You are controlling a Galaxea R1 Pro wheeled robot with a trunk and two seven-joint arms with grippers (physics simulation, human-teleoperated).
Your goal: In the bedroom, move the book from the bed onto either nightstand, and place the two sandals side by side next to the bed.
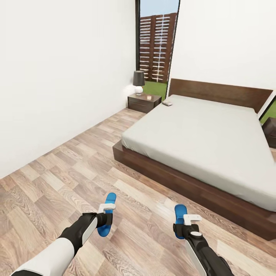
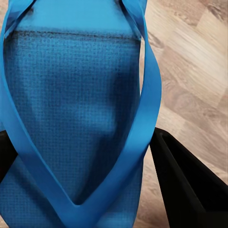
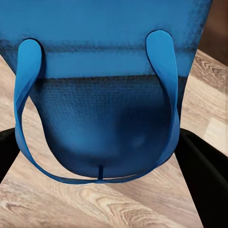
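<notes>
The bed fills the right half of the frame on the wood-plank floor. A nightstand with a lamp stands at upper centre, and the book lies on the mattress corner beside it. At the bottom, the left end effector is closed on one sandal, and the right end effector is closed on the other sandal, well apart.

blue sandals: held above floor | book: on bed corner
</notes>
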